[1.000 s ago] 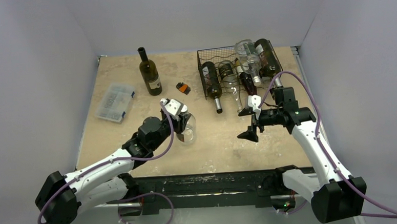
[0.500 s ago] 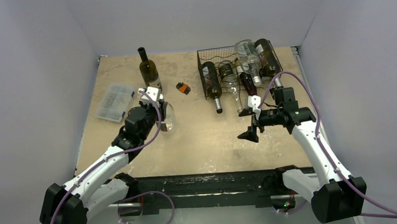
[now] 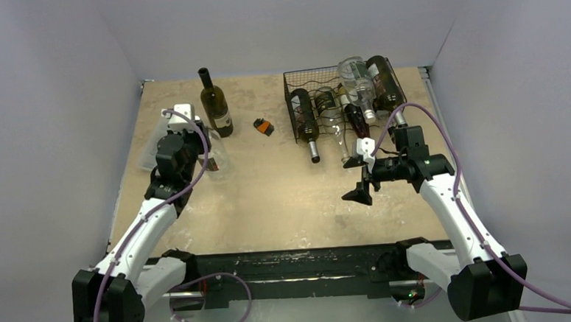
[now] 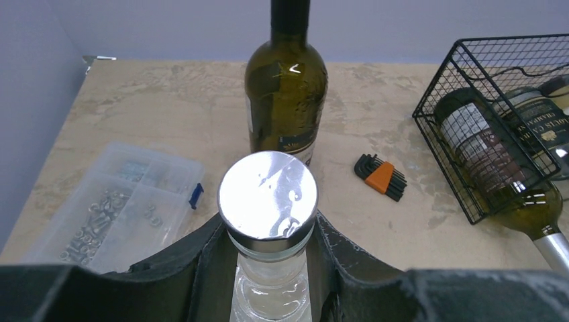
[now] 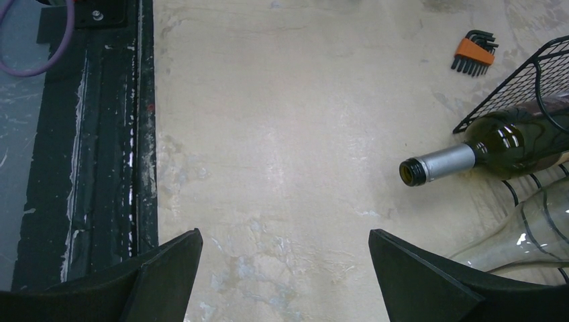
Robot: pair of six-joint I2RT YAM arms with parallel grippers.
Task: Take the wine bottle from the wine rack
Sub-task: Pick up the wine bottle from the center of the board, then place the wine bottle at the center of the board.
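Risk: left gripper [image 4: 272,265] clamping neck of clear wine bottle [image 4: 272,298], upright, just under silver cap [image 4: 268,194]; smooth glass possibly slipping or swinging. Dark bottle [image 4: 286,100] standing just ahead of fingers, plastic box [image 4: 121,201] lying just left; careless lowering likely knocking either. Well right of hand: wine rack [image 3: 311,72]. Right gripper [image 5: 285,265] hanging spread wide, holding nothing. Surface: mottled beige tabletop [image 3: 284,198], scuffed. Room: plain pale walls [image 3: 275,21] enclosing three sides.
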